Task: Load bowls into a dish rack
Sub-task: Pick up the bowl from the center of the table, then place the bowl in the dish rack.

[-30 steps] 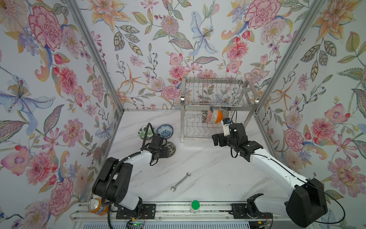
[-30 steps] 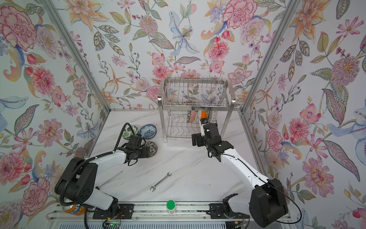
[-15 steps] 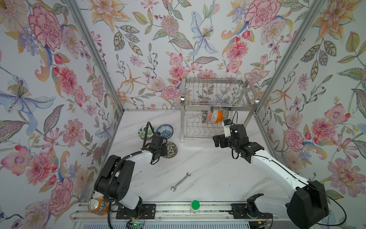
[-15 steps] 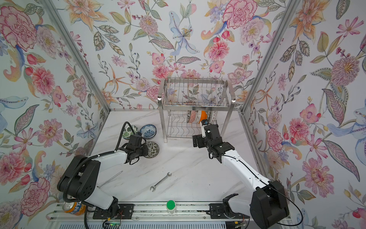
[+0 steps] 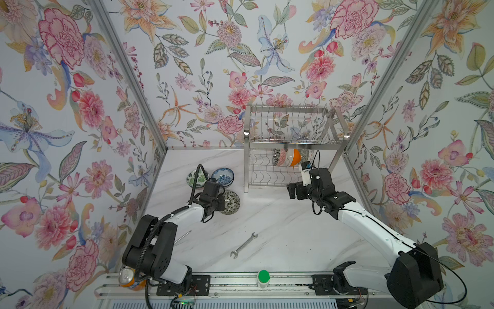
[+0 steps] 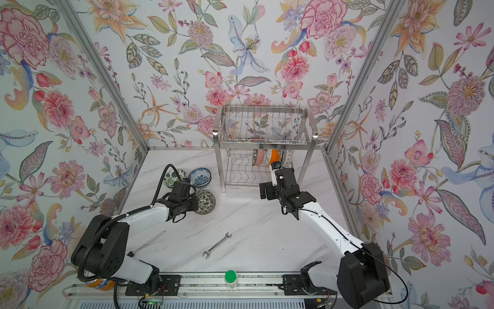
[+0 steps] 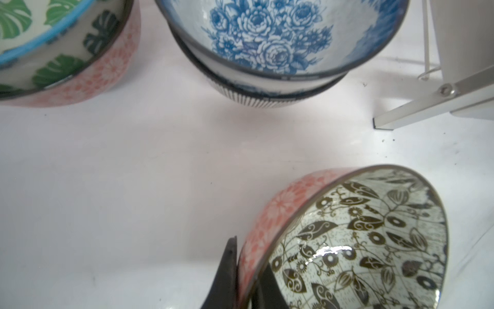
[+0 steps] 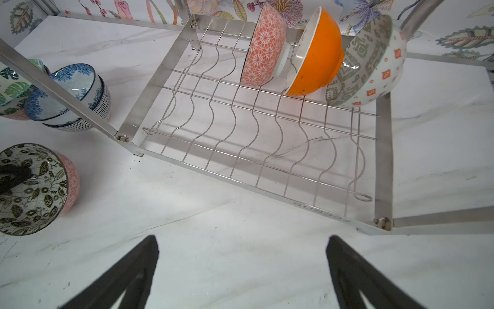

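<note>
At the far left of the white marble-look surface [image 5: 270, 222] stand a stack of green-leaf ceramic bowls [image 5: 196, 178] and, just beside it, a stack of blue-and-white floral ceramic bowls [image 5: 223, 176], both waiting to be loaded. Just in front of them, my left jaws are clenched on the rim of the black-and-white floral ceramic bowl with a pink outside [image 7: 361, 240], one side inside the wall and one outside. I cannot tell whether it has left the surface yet. It is a thin pinch on glazed ceramic at one edge, so I fear the bowl could swing or slip out on the lift, then drop or clip the blue stack nearby. The steel open-ended wrench [image 5: 244, 245] lies well clear, nearer me. Further right is the two-tier stainless steel wire dish rack [image 5: 294, 145]. Its left front post [image 5: 246, 171] stands between this bowl and the wavy lower tier, so a low, direct carry could strike it. Three bowls already lean on edge at the tier's far right end: pink-patterned [image 8: 263, 45], orange [image 8: 318, 53] and grey-and-white [image 8: 371, 61]. A hard placement could topple them. My right jaws are spread wide and empty before the rack's front rail, so the two arms could crowd each other there.
</note>
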Available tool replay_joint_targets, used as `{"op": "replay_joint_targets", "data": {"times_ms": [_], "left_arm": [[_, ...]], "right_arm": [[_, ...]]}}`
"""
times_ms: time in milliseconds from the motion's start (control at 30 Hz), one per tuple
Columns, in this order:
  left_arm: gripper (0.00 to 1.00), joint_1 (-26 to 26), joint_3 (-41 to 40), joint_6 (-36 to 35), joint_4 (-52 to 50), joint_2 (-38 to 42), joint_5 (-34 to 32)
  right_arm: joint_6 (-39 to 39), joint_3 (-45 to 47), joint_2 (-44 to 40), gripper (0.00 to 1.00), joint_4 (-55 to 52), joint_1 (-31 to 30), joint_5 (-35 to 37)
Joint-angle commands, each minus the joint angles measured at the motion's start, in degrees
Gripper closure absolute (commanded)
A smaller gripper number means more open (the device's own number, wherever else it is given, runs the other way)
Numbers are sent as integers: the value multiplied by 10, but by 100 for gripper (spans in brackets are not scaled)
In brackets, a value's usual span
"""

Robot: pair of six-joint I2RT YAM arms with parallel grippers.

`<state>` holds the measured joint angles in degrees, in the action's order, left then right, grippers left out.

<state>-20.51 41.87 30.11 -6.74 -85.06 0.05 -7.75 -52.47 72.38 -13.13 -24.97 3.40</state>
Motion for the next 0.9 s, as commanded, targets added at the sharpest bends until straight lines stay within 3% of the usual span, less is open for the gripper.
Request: {"op": "replay_joint_targets", "data": {"times_ms": [0, 267, 433, 867], "left_arm": [[100, 3, -2, -32, -75, 46, -24], [100, 3, 42, -73, -152, 177, -38], [100, -5, 91, -86, -177, 219, -20], [100, -125, 178, -84, -144, 159, -21]], "right_arm": [[6, -15, 5, 1, -16, 4, -9], [-6, -35, 4, 1, -19, -3, -33], [-13, -52, -2, 1, -22, -20, -42], [-68, -69, -2, 1, 13, -70, -96]]}}
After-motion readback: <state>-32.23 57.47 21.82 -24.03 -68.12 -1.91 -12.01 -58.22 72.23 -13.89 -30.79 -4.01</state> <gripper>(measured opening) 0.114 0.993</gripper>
